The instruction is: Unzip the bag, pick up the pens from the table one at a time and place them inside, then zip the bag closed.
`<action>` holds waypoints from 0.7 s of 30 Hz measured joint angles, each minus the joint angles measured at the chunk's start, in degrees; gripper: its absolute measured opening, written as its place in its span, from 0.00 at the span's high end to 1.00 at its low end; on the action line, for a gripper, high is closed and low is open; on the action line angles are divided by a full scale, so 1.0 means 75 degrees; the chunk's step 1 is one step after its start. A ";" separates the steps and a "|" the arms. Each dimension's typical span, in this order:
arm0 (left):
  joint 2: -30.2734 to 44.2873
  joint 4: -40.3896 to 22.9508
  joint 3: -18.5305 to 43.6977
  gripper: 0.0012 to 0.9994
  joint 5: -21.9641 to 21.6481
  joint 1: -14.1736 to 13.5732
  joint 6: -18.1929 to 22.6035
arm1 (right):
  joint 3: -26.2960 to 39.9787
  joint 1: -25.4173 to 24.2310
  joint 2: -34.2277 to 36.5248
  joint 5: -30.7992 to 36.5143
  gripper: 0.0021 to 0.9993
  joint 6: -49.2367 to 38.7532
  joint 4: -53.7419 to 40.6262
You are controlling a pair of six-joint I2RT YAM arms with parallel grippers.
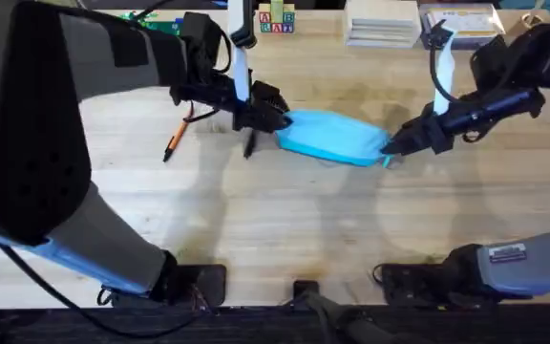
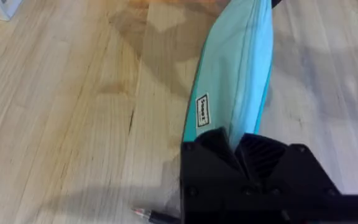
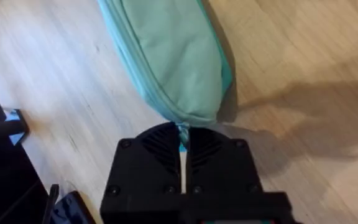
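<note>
Viewing overhead: bag [image 1: 332, 137] lies mid-table [image 1: 275, 229], my left gripper [image 1: 277, 122] at its left end, right gripper [image 1: 391, 148] at its right end; orange pen [image 1: 176, 137] and black pen [image 1: 249, 143] lie left of bag. Left wrist: fingers [image 2: 210, 155] clamp bag end [image 2: 238, 68]; pen tip [image 2: 143, 213] just beside. Right wrist: fingers [image 3: 154, 152] pinched on zipper end of bag [image 3: 173, 56].
</note>
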 joint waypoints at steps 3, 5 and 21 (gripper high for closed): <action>0.0000 0.0000 0.0000 0.96 0.0006 0.0000 0.0000 | 0.0000 0.0015 0.0000 0.0102 0.96 -0.0003 -0.0009; 0.0000 0.0000 0.0000 0.96 0.0015 0.0000 0.0000 | 0.0000 0.0035 0.0000 0.0173 0.96 0.0000 -0.0006; 0.0000 -0.0026 0.0000 0.96 0.0061 -0.0122 -0.0003 | 0.0513 0.0082 -0.0003 0.1040 0.97 0.0585 -0.0446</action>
